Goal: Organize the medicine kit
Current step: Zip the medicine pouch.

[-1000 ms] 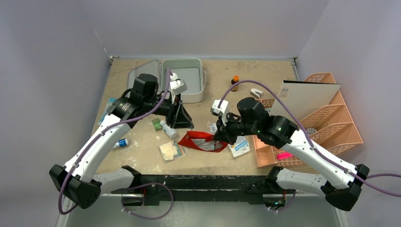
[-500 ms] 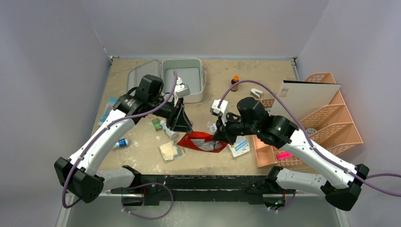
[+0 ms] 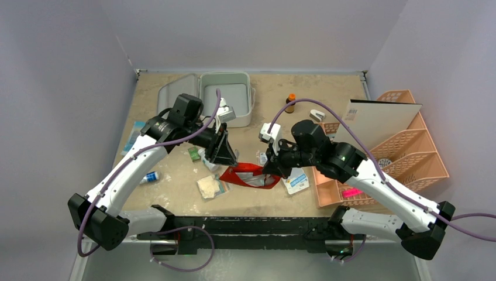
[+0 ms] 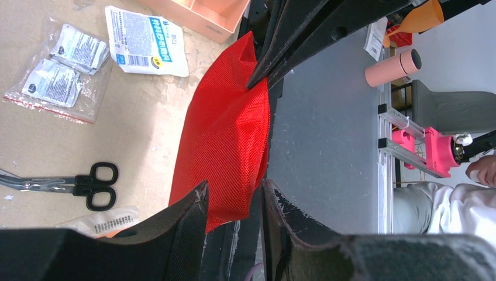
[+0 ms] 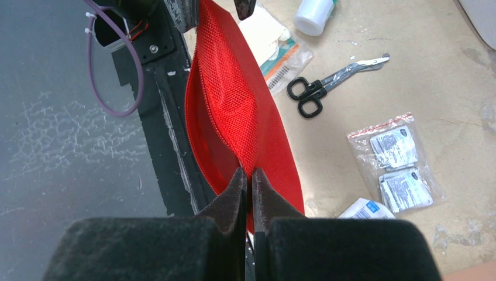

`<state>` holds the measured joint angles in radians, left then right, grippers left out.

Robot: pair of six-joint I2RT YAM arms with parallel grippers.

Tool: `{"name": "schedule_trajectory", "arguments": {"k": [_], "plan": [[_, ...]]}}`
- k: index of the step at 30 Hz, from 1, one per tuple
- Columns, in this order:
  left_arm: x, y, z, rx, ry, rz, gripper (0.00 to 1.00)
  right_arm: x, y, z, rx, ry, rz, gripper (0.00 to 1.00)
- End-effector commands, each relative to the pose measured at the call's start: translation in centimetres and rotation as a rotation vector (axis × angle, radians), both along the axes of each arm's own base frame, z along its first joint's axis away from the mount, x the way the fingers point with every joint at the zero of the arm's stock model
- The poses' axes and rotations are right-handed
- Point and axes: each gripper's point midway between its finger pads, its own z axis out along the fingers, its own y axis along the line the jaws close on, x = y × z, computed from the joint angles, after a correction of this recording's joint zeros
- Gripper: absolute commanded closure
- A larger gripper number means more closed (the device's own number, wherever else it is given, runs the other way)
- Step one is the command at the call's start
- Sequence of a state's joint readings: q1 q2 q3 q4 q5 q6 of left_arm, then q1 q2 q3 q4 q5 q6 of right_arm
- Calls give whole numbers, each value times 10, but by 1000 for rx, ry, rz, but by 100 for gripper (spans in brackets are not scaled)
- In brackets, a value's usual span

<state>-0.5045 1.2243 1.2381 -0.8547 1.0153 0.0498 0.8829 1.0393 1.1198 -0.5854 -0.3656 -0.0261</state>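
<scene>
Right gripper [image 5: 248,174]: pressed together, pinching the rim of the red pouch [image 5: 234,99].
Left gripper [image 4: 234,186]: fingers either side of the pouch's other end; whether they grip it cannot be told.
Medicine kit [image 3: 229,96]: lying open, beyond the left gripper, apart from it.

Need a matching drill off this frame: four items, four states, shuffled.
Items:
1 pouch
2 case
3 scissors
4 bottle

States:
A lid open
B upright, orange cap
C pinched in right claw
D lying flat, black handles

Pairs: 1-C, 2-A, 3-D, 4-B
</scene>
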Motion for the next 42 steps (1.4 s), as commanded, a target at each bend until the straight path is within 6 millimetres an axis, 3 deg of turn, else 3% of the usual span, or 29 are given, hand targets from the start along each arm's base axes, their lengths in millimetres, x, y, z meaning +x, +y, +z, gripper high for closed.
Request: {"name": "schedule_trajectory", "arguments": {"k": [1,20,42], "plan": [[2,1,15,-26,-67,-9,64,3,4,5,23,-19,2,100],[4,3,10,-8,-72,12,69,9,7,7,16,-10,-27,100],[11,7,-6,36,-90,62,64,10,7,11,29,11,-63,100]]}}
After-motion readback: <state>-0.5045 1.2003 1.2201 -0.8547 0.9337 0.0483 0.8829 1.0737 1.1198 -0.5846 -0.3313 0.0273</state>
